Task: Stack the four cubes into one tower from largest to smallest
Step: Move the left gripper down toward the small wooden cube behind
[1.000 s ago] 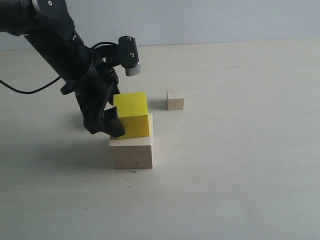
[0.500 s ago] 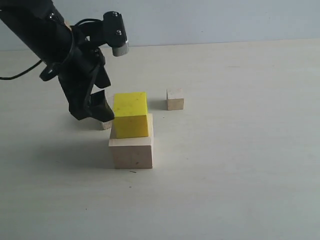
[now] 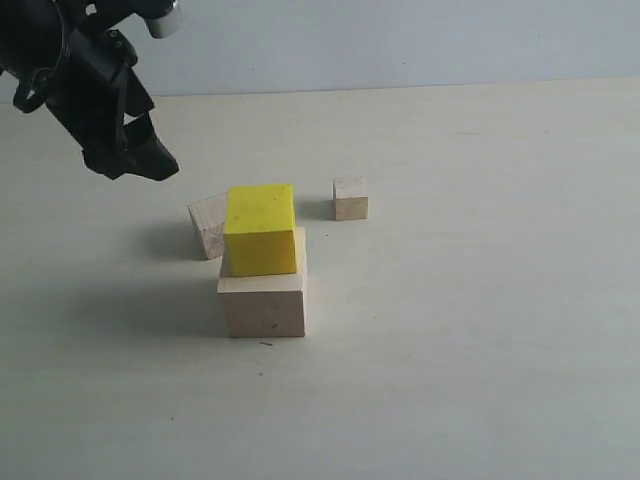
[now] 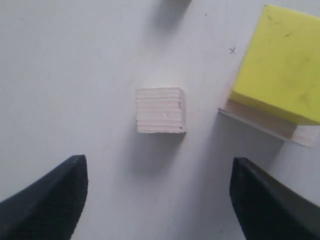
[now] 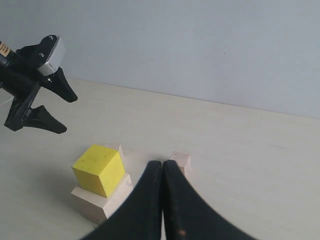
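The bright yellow cube sits on the large pale wood cube, forming a two-level tower. Just behind and left of it, a smaller bare wood cube rests on the table, directly under my left gripper's camera. The smallest wood cube lies apart to the right. My left gripper hangs open and empty, high at the upper left. In its own view the left gripper has the smaller bare wood cube between its wide jaws. My right gripper is shut and holds nothing.
The pale table runs to a light blue-grey back wall. The left arm's black body fills the upper left corner.
My left gripper has pulled up and to the left, away from the yellow cube, staying open. The smaller wood cube behind the tower has come into sight.
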Action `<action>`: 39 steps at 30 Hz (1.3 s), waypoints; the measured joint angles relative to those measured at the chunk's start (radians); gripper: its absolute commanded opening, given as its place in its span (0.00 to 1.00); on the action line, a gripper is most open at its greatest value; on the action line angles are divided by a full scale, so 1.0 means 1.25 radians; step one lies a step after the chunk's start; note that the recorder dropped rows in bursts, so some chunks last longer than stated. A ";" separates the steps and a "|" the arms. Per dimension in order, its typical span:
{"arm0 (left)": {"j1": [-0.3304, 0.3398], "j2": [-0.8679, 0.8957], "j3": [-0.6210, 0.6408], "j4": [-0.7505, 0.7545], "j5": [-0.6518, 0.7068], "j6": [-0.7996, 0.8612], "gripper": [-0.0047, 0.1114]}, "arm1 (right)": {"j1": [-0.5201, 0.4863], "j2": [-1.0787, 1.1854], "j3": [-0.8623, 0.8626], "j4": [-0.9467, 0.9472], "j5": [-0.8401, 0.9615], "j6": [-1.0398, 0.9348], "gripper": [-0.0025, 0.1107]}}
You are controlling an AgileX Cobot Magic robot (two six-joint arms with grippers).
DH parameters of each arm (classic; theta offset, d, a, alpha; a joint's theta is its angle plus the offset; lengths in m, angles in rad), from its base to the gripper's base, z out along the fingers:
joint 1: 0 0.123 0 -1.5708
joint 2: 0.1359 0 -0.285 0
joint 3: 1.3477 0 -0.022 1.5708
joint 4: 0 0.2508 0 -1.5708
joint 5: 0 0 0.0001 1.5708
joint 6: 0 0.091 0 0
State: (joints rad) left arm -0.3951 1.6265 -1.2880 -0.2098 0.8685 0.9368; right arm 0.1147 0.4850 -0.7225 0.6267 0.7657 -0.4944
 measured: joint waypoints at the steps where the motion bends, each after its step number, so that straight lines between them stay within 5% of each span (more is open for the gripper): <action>1: 0.001 0.004 0.000 -0.004 -0.011 -0.002 0.69 | 0.000 0.000 0.000 0.000 0.000 0.000 0.02; 18: 0.014 0.189 0.000 -0.022 -0.084 -0.022 0.69 | 0.000 0.000 0.000 0.000 0.000 0.000 0.02; 39: 0.071 0.205 0.000 -0.128 -0.126 0.078 0.69 | 0.000 0.000 0.000 0.000 -0.003 0.000 0.02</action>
State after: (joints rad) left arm -0.3064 1.8833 -1.2880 -0.3693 0.7114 1.0339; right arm 0.1147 0.4850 -0.7225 0.6267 0.7620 -0.4944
